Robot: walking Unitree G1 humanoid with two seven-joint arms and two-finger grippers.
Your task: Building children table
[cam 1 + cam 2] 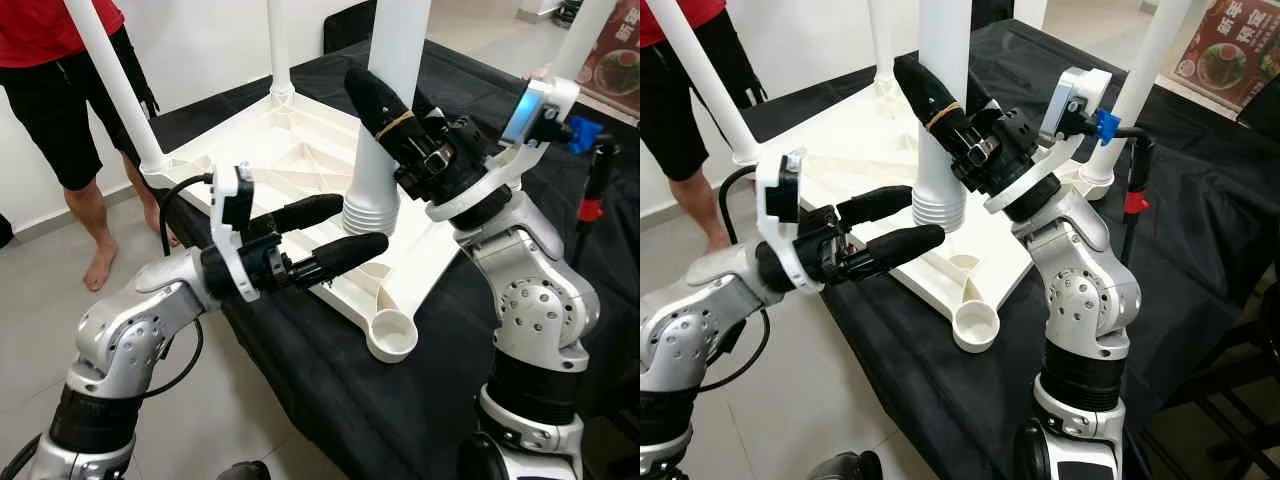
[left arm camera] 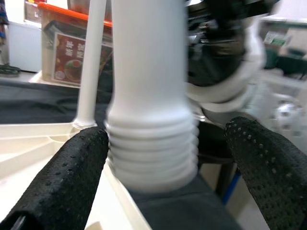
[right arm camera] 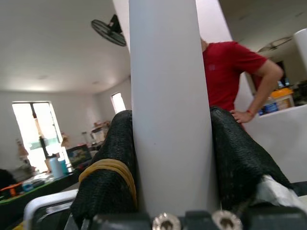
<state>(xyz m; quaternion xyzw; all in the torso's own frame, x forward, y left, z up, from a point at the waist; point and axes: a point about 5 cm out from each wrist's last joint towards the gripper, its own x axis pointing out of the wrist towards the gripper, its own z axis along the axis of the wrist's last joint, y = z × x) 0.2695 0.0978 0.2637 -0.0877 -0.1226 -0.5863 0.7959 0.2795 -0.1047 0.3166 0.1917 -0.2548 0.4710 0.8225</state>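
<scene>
Here the right gripper (image 1: pixel 385 95) clamps the white table leg (image 1: pixel 385 120) upright, steadying it; the left gripper (image 1: pixel 335 232) waits, fingers apart, beside its ribbed base.

- The white plastic tabletop (image 1: pixel 300 165) lies upside down on a black-covered surface, its ribbed underside facing up.
- Three white legs (image 1: pixel 112 80) stand upright in its corner sockets.
- A fourth leg (image 1: pixel 385 120), ridged at its base, stands upright over the tabletop.
- The near corner socket (image 1: pixel 392 335) is empty.
</scene>
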